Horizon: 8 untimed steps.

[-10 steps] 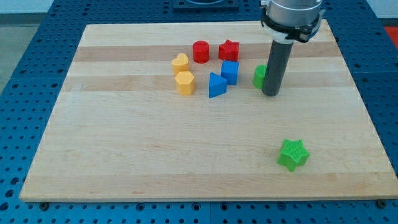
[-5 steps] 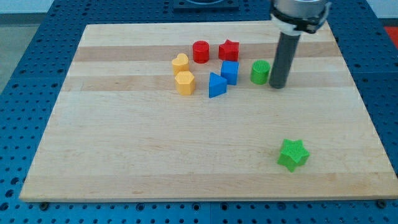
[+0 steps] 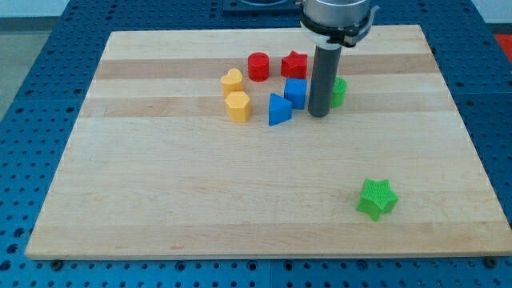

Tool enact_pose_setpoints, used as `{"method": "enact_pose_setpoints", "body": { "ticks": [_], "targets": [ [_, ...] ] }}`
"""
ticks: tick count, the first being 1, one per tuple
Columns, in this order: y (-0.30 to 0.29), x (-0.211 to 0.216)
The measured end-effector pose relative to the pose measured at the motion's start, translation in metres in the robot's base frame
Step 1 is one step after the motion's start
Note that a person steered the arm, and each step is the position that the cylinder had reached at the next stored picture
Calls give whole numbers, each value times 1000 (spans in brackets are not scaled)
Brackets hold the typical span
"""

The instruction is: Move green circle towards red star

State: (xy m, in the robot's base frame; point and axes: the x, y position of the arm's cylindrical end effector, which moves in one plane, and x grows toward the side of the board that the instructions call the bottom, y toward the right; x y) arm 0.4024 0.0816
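Note:
The green circle (image 3: 339, 91) stands on the wooden board, right of the middle near the view's top, half hidden behind my rod. The red star (image 3: 294, 64) sits up and to the left of it. My tip (image 3: 319, 115) rests on the board just left of and below the green circle, between it and the blue cube (image 3: 296, 92). I cannot tell whether the rod touches the circle.
A red cylinder (image 3: 258, 66) stands left of the red star. A blue triangle (image 3: 278, 110), a yellow heart (image 3: 231, 81) and a yellow hexagon (image 3: 237, 106) lie further left. A green star (image 3: 376, 198) sits alone at the lower right.
My rod has moved from the right side of the green circle over to its left side. The green circle has stayed in about the same place.

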Motion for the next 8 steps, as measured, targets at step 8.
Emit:
{"method": "enact_pose_setpoints", "body": {
  "ticks": [8],
  "targets": [
    [57, -47]
  ]
}}
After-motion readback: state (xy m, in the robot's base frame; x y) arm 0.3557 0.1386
